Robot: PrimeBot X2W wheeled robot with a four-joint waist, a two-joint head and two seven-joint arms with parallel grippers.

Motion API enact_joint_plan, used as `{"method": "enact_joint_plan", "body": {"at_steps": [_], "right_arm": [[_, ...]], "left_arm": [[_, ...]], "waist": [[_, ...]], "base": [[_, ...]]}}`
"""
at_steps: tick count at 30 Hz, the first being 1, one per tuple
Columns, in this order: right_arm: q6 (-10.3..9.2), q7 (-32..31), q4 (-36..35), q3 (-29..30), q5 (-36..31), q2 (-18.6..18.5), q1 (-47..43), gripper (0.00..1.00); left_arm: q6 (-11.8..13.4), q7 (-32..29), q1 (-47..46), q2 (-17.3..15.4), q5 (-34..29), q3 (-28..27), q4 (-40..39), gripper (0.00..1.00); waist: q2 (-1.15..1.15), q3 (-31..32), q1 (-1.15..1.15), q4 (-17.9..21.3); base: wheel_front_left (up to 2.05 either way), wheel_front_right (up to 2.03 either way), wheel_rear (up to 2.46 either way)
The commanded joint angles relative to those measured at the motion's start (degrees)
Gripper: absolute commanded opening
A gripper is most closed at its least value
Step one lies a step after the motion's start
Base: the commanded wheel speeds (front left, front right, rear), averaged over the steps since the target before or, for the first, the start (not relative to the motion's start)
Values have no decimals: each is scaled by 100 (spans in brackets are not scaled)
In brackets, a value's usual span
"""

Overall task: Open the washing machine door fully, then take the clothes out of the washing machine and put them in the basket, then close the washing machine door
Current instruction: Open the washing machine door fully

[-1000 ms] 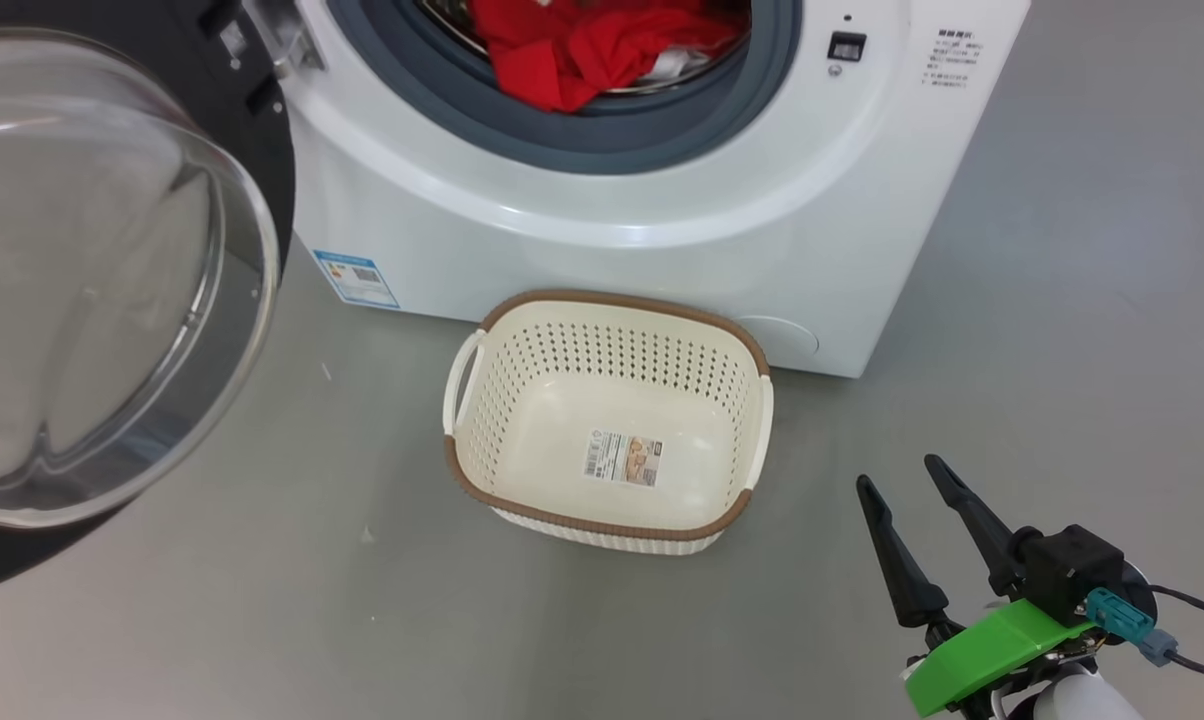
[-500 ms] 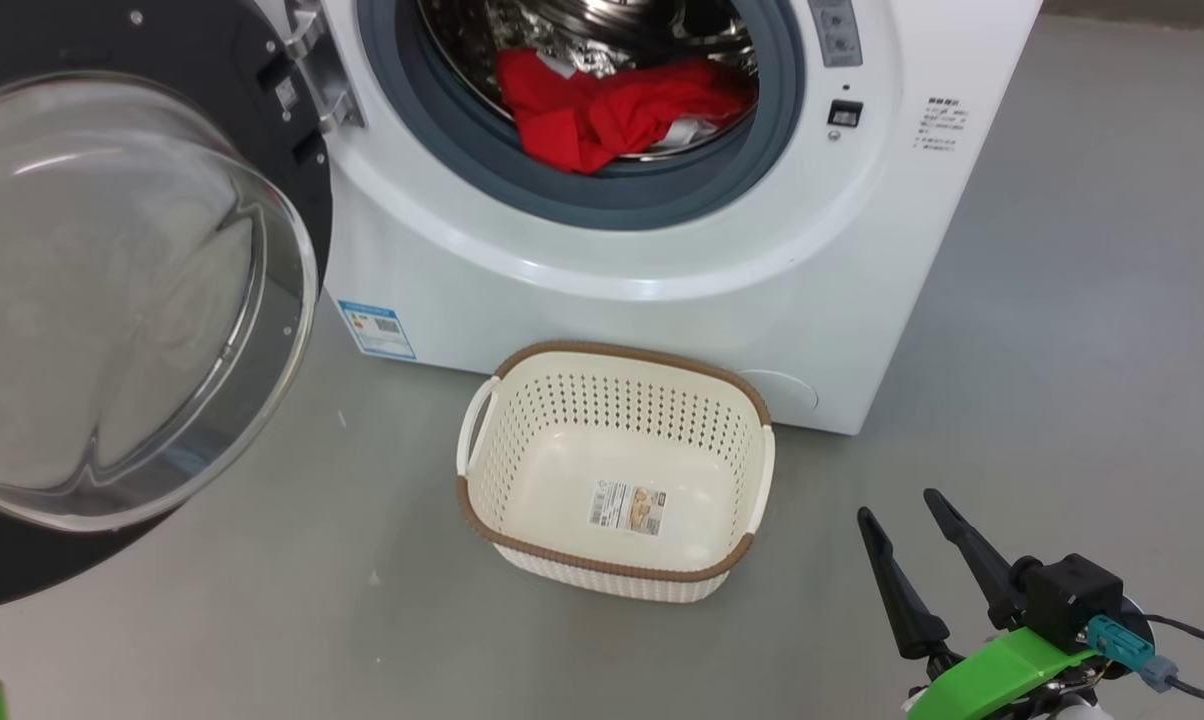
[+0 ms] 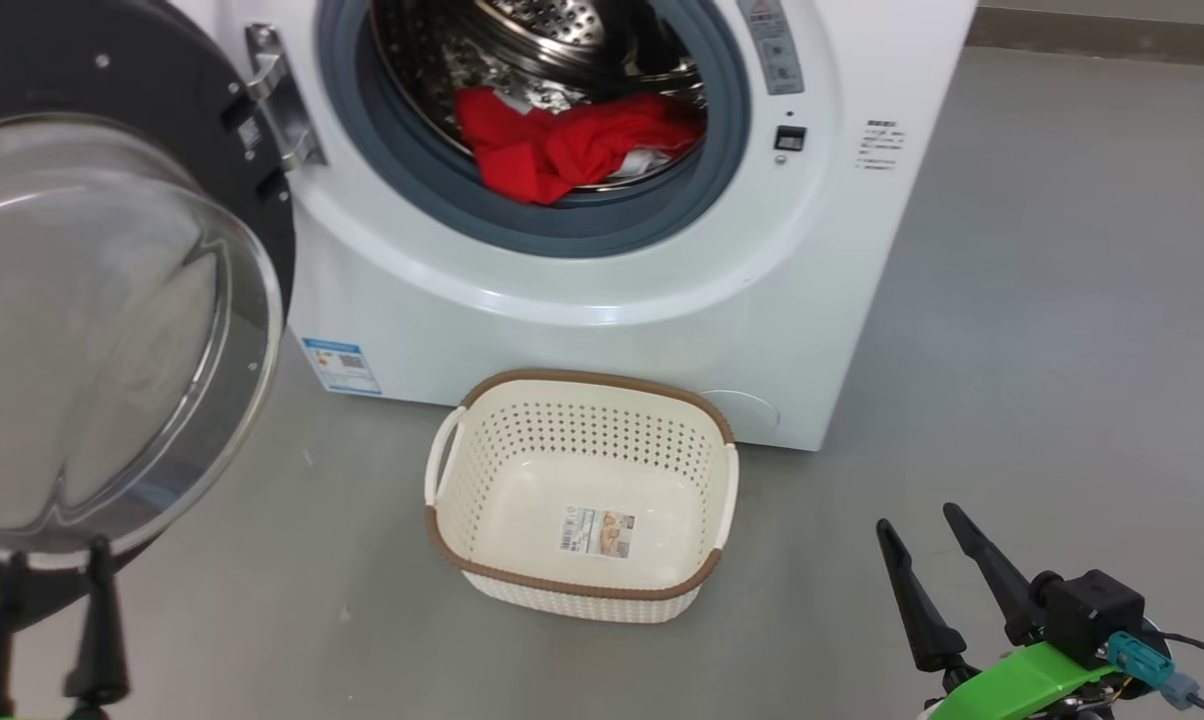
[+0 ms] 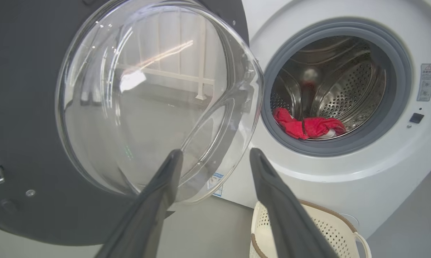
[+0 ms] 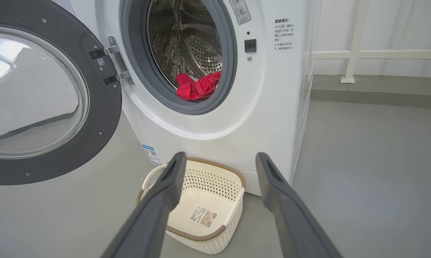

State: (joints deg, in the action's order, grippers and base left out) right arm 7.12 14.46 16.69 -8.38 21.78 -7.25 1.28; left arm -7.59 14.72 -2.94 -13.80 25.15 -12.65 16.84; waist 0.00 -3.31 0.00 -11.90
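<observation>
Your left fingers (image 4: 156,200) stand spread wide, gripping nothing. In the left wrist view they rise from six o'clock, their tips in front of the lower edge of the washing machine door (image 4: 22,107). Whether they touch its glass you cannot tell. In the head view they show at seven o'clock, just under the door's glass bowl. Your right fingers (image 5: 167,193) are just as open and hold nothing. In the head view they sit at five o'clock over the grey floor (image 3: 1042,300), well apart from everything else.

The washing machine (image 3: 562,340) stands at twelve o'clock in the head view. Its door is swung wide open toward nine o'clock, hanging on the hinge (image 3: 277,110) at the left of the opening, its inner face and bulging glass turned toward you. The clothes (image 3: 562,150) lie inside the steel drum (image 3: 562,40) as a red heap with a little white, at the six o'clock part of the opening, against the grey gasket (image 3: 522,225). The basket (image 3: 572,440) stands upright on the floor just in front of the machine's foot, at six o'clock from the drum opening, with a paper label (image 3: 597,532) on its floor. A blue label (image 3: 340,366) sits on the machine's front at seven o'clock from the opening.
</observation>
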Motion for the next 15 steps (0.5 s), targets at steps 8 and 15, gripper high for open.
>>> {"method": "enact_joint_plan", "body": {"at_steps": [8,15], "right_arm": [[36,54,-210,24,58,-46,-17,100],[36,54,-284,152,52,-14,-55,100]], "left_arm": [[10,28,168,-152,-119,294,-656,100],[10,28,283,-152,-53,608,-929,100]], "waist": [[0,16,0,418],[0,-16,0,748]], "base": [[0,0,0],[0,0,0]]}}
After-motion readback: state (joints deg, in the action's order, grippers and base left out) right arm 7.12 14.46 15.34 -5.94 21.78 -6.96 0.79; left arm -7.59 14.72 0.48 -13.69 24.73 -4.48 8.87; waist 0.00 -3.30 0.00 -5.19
